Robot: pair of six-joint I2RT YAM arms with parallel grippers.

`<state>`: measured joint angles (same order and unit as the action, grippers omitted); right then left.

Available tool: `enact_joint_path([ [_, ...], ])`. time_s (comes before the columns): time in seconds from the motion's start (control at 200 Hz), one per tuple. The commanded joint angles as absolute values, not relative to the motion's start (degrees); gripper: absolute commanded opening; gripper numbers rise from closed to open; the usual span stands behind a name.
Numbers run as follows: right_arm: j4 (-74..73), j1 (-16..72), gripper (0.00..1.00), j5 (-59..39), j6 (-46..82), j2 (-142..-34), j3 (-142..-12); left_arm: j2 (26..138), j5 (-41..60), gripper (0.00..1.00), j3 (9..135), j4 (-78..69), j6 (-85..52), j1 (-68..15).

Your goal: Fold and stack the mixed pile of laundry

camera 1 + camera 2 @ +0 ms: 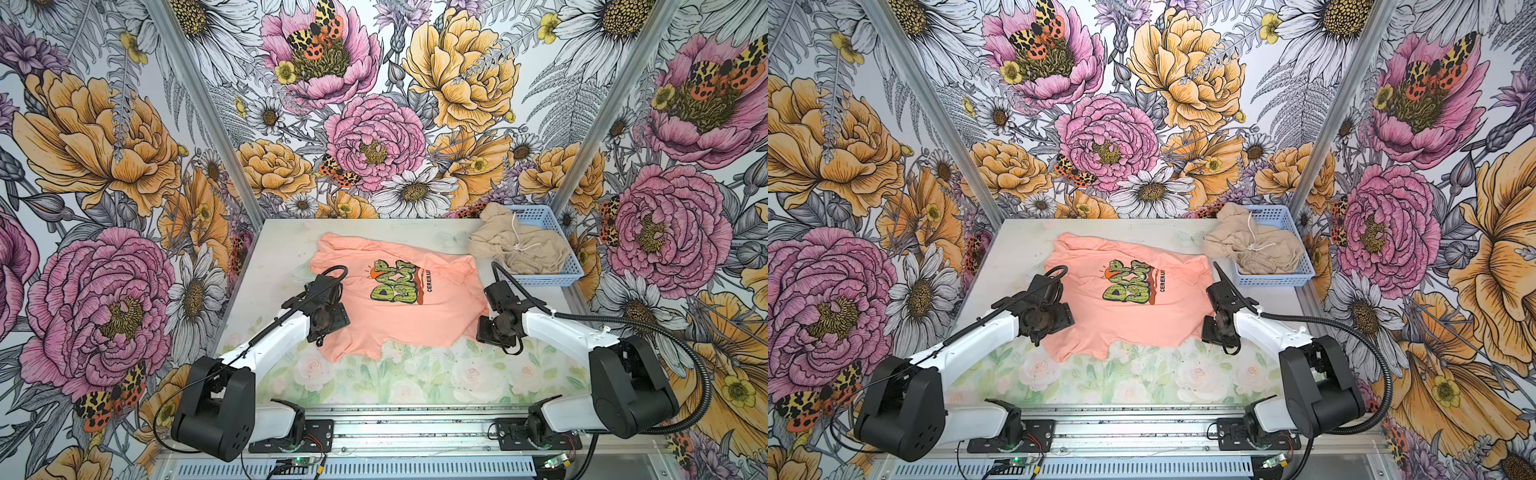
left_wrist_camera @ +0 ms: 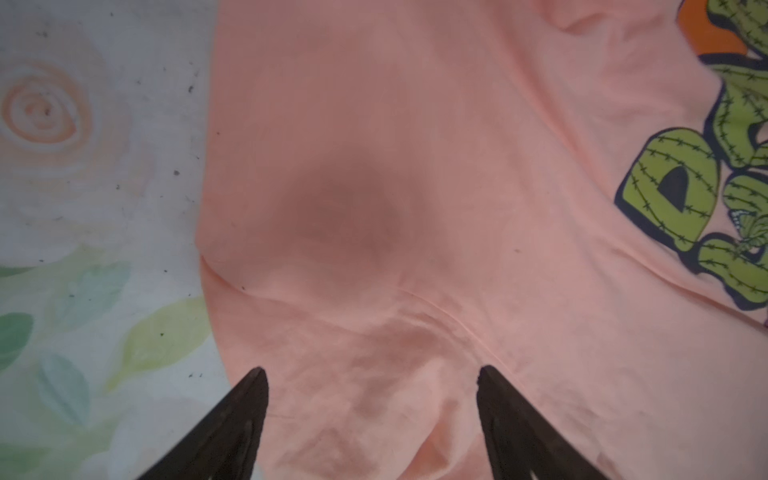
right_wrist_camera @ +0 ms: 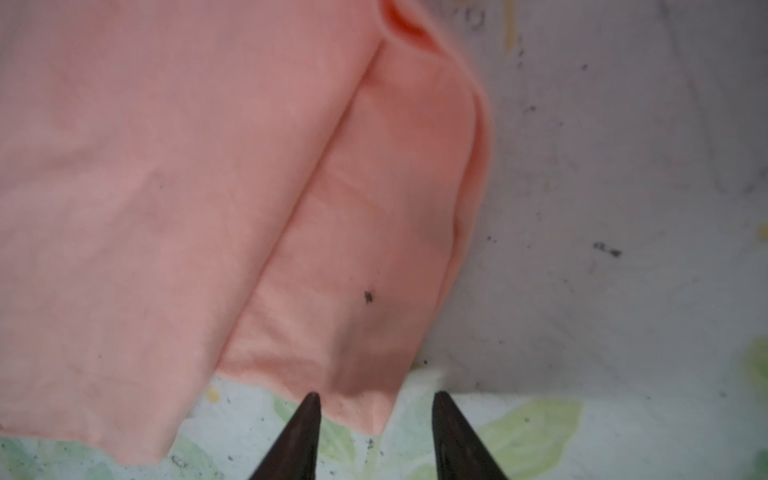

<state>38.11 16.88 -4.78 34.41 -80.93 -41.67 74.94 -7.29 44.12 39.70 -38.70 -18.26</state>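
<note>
Lying spread on the counter, the peach-pink T-shirt shows its cactus graphic face up. The left claw hangs over the shirt's left side, jaws spread wide and holding nothing. The right claw has its jaws apart on either side of the shirt's near right corner. The beige garment slumps in the blue basket at far right.
</note>
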Motion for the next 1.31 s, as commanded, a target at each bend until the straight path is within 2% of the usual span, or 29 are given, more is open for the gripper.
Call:
enact_joint_path([
  [0.0,33.84,16.55,0.38,-5.98,36.62,-81.75,-40.49,73.44,-9.57,0.80,45.26,40.30,-39.81,-18.38],
  [0.19,32.04,16.74,0.25,-7.01,36.14,-83.98,-40.25,72.47,-9.73,0.80,44.58,41.25,-39.95,-18.34],
  [0.335,32.45,16.75,0.00,-7.27,34.74,-83.93,-39.99,70.84,-10.10,0.80,43.13,43.04,-40.97,-18.33],
  [0.62,46.69,15.16,0.00,-3.89,36.06,-63.72,-45.57,67.20,-10.55,0.74,36.73,44.72,-47.32,-19.32],
  [0.916,49.97,14.06,0.00,-5.36,35.93,-61.45,-49.21,73.67,-11.58,0.67,35.06,42.66,-50.62,-25.78],
  [0.971,49.93,14.01,0.00,-5.29,36.01,-61.10,-49.71,75.09,-11.60,0.62,34.31,41.23,-51.19,-25.97],
  [1.041,50.06,14.00,0.00,-5.38,35.85,-60.89,-50.32,76.44,-13.41,0.50,34.17,40.60,-51.57,-26.08],
  [1.216,53.18,13.90,0.00,-5.33,35.38,-58.59,-52.91,71.07,-15.44,0.08,36.33,44.08,-51.87,-26.84],
  [1.261,54.79,13.72,0.00,-4.91,35.06,-57.42,-54.19,68.18,-16.83,0.01,37.66,46.82,-51.94,-27.21],
  [1.301,56.83,13.46,0.00,-4.34,34.82,-56.20,-55.87,65.62,-18.19,0.00,39.26,49.74,-51.93,-27.50],
])
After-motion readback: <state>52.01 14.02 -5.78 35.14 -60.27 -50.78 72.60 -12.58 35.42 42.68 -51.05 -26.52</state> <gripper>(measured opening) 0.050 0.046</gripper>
